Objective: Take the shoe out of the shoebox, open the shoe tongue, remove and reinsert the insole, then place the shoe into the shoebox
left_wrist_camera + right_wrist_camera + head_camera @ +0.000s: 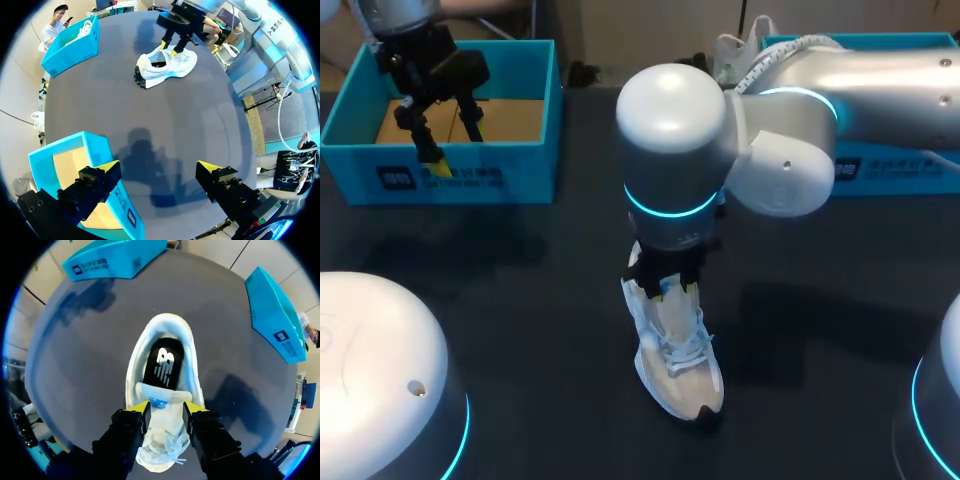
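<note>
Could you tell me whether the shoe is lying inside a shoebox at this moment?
No, the shoe rests on the bare table, outside any box, with the right gripper pinching its tongue.

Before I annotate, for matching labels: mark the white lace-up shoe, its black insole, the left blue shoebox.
white lace-up shoe (pixel 685 352), head view, laces.
black insole (pixel 163 364), right wrist view, middle.
left blue shoebox (pixel 532 175), head view, front wall.

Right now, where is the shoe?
Head view: the shoe lies centrally on the table, clear of the left shoebox, its tongue pinched by the right gripper.
</note>
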Tool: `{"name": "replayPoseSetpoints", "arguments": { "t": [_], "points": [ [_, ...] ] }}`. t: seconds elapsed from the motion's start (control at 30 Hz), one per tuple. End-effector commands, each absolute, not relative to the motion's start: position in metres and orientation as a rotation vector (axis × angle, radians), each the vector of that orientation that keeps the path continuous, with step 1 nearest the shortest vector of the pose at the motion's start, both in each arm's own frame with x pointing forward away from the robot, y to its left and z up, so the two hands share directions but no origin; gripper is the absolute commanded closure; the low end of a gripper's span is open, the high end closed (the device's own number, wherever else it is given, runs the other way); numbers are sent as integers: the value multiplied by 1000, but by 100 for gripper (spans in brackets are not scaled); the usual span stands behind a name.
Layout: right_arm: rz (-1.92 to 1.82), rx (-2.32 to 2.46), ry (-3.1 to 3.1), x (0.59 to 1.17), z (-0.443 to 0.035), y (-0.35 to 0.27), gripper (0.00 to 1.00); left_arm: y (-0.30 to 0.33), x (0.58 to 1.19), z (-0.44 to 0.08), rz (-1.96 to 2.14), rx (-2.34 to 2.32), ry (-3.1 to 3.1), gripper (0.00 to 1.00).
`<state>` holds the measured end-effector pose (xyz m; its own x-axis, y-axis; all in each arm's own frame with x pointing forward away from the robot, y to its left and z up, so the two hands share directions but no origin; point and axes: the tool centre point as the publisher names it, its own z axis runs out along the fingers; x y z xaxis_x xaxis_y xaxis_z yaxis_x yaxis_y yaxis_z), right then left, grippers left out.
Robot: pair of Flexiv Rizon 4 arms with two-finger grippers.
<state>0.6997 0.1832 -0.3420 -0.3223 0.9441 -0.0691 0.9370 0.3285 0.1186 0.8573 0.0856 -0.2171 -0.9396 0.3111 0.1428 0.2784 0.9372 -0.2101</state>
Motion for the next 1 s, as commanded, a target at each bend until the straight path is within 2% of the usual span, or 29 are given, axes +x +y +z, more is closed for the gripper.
{"name": "replayPoseSetpoints", "arguments": {
  "t": [0.03, 0.23, 0.5, 0.77, 0.97, 1.0],
  "points": [
    [89, 1755, 2462, 704, -348, 182, 58, 86, 857, -217, 277, -448, -2921, 0],
    [86, 1701, 2454, 704, -333, 186, 59, 86, 857, -217, 277, -448, -2921, 0],
    [128, 1717, 2522, 716, -357, 184, 62, 86, 857, -217, 277, -448, -2921, 0],
    [78, 1529, 2594, 712, -314, 176, 60, 86, 857, -217, 277, -448, -2921, 0],
    [23, 1186, 2752, 711, -280, 176, 51, 86, 857, -217, 277, -448, -2921, 0],
    [59, 1096, 2792, 712, -276, 176, 30, 86, 857, -217, 277, -448, -2921, 0]
  ]
}}
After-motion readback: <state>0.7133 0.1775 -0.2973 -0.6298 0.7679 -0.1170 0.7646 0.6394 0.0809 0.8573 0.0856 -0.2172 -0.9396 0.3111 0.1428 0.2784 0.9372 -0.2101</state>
